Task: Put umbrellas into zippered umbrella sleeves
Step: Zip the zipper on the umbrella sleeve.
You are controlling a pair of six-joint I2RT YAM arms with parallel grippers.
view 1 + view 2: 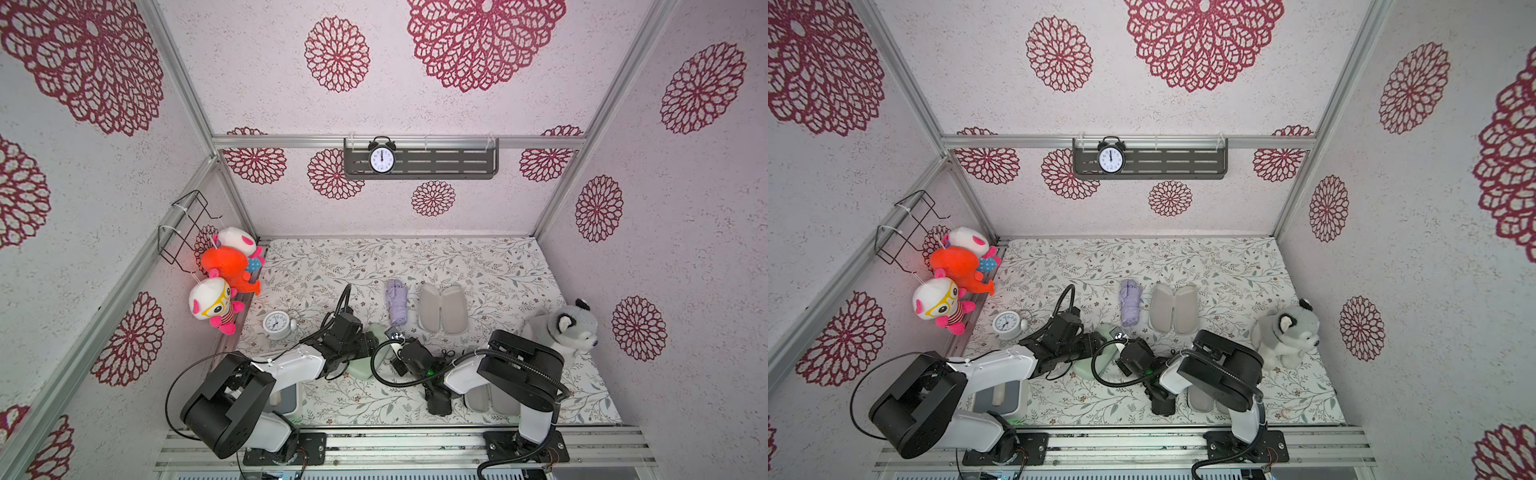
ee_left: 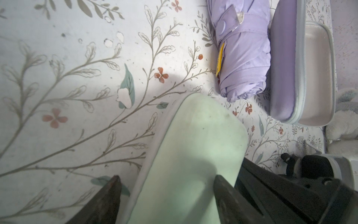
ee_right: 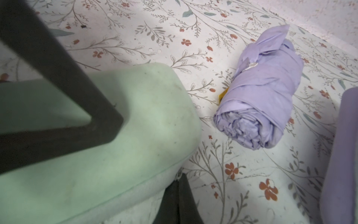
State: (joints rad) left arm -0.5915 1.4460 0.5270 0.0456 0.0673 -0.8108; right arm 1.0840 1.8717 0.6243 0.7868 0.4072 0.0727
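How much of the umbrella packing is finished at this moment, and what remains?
Done, it seems: the mint green sleeve looks closed; its contents are hidden. In hand: the left gripper straddles it with open jaws, and the right gripper is shut at its zipper seam. Left: the lilac umbrella lies beside its open, empty lilac sleeve. Another sleeve lies open under the right arm.

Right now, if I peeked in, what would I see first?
Probably the bright orange plush toy hanging at the left, and the big crimson flowers on every wall. On the table, a lilac umbrella lies beside an open lilac sleeve, while the left gripper and right gripper meet at a mint green sleeve.
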